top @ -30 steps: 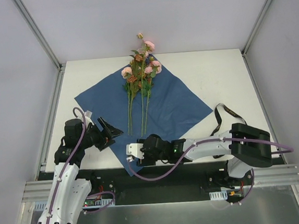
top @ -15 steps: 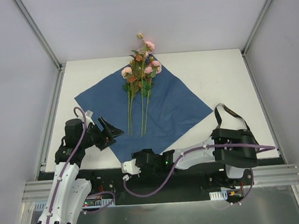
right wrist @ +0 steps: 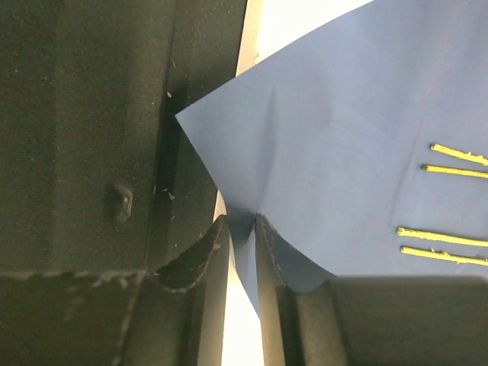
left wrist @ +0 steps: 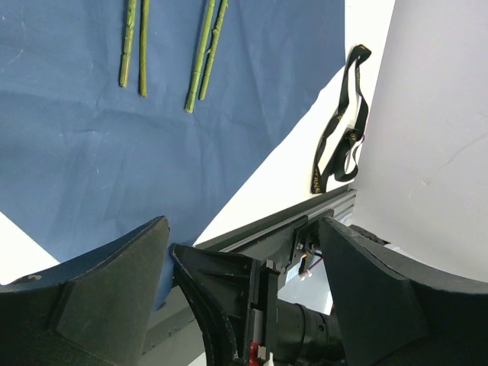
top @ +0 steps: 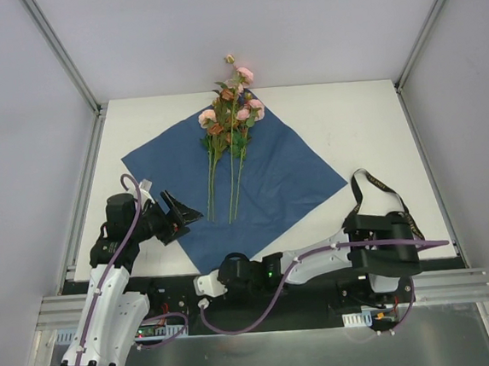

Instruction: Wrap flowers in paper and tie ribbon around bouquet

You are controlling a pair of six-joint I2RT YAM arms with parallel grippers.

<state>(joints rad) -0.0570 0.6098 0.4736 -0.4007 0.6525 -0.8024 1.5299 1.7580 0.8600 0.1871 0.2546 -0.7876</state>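
The paper (top: 253, 178) lies spread on the table, navy face up. The flowers (top: 232, 115) rest on its far half, stems (left wrist: 202, 57) pointing toward me. The black ribbon (top: 371, 185) lies loose on the table to the right of the paper. My right gripper (top: 201, 279) sits low at the table's front edge, and in the right wrist view its jaws (right wrist: 242, 229) are shut on the paper (right wrist: 343, 145) beside its near corner. My left gripper (top: 181, 211) hovers over the paper's left edge, its fingers (left wrist: 114, 290) spread wide with nothing between them.
The table's front metal rail (left wrist: 305, 210) runs just under the paper's near corner. White enclosure walls stand on the left, right and back. My right arm's forearm (top: 320, 258) stretches along the front edge, with a purple cable (top: 239, 316) looping below it.
My right gripper slid left and toward me along the front edge to the paper's near corner, and its jaws closed on the paper. The left arm has stayed put.
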